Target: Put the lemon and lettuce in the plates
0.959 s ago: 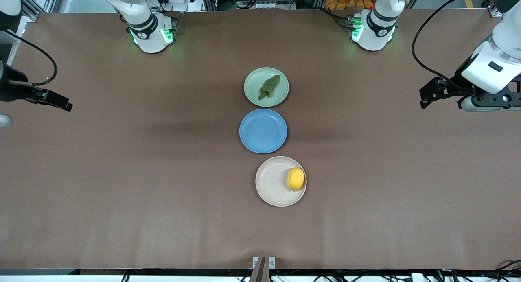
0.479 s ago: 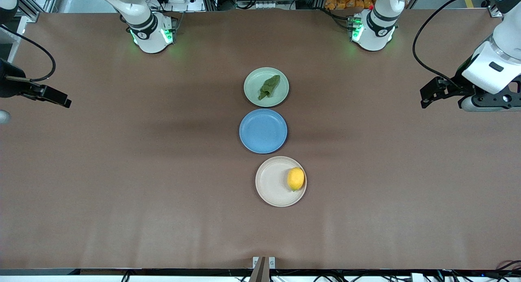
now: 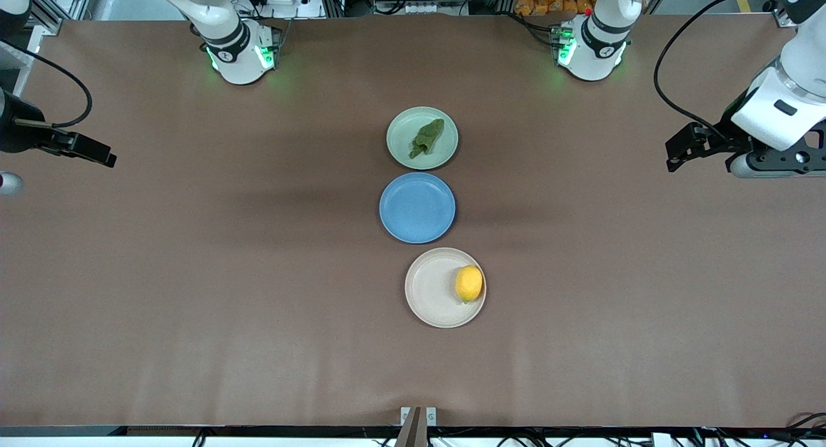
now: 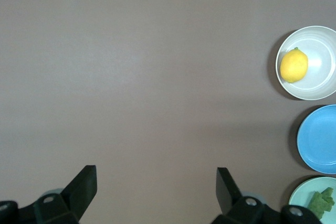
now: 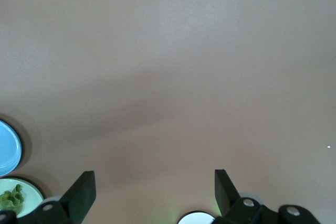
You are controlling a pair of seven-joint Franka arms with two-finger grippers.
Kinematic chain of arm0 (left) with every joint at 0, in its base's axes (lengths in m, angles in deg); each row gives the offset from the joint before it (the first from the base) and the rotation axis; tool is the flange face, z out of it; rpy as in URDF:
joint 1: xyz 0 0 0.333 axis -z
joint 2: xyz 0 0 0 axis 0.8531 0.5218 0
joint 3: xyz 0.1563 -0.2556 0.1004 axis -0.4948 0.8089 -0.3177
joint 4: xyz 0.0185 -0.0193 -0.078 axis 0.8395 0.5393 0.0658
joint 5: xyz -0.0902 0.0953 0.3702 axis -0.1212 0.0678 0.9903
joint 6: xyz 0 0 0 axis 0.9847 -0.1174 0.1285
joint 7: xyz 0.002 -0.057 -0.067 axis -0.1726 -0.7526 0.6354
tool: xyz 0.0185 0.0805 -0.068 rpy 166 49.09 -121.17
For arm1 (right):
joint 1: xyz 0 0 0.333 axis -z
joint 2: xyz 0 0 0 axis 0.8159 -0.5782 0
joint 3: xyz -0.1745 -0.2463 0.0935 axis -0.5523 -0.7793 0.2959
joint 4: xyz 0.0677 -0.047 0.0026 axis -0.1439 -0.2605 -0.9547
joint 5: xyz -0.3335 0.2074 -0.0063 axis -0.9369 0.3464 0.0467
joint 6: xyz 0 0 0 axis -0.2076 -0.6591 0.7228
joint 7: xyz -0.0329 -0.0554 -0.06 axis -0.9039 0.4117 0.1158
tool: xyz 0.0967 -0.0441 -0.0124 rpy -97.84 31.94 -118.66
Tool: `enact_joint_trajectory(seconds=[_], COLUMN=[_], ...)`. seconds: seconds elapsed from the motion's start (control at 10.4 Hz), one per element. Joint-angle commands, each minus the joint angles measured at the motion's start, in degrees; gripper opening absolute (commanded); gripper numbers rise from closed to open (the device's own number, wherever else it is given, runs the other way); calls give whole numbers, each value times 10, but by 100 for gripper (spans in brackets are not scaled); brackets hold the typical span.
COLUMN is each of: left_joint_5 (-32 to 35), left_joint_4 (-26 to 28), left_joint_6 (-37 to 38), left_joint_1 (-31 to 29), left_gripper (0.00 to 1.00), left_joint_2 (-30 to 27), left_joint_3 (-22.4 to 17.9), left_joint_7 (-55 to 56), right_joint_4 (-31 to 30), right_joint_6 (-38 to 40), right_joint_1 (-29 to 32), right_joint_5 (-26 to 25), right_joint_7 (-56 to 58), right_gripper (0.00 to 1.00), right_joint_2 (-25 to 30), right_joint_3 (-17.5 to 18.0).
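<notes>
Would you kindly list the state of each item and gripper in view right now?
lemon: lying in the beige plate
lettuce: lying in the green plate
blue plate: empty
left gripper: open, holding nothing
right gripper: open, holding nothing

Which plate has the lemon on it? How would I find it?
Three plates sit in a row mid-table. The beige plate is nearest the front camera, next to the blue plate. Only it holds the yellow lemon.
</notes>
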Motion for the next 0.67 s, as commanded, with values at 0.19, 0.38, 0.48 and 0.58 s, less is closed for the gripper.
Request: enact_joint_trajectory(seconds=[0.19, 0.38, 0.48, 0.58], left_joint_5=[-8, -9, -9, -9], left_joint_4=[-1, -1, -2, -3], left_joint_6=[6, 7, 6, 6], left_joint_1=[-7, -8, -9, -14], left_gripper=[100, 100, 100, 100], left_joint_2=[-3, -3, -3, -3], left_joint_3=[1, 1, 0, -1], left_joint_7=[-19, -19, -19, -19], right_joint_4=[13, 13, 13, 13], right_joint_6=[11, 11, 11, 11], right_joint_1=[6, 6, 6, 6], right_joint_5=[0, 0, 0, 0], right_joint_7=[5, 5, 5, 5], right_gripper=[100, 100, 100, 100], right_joint_2=[-4, -4, -4, -4], right_joint_3=[7, 7, 7, 7])
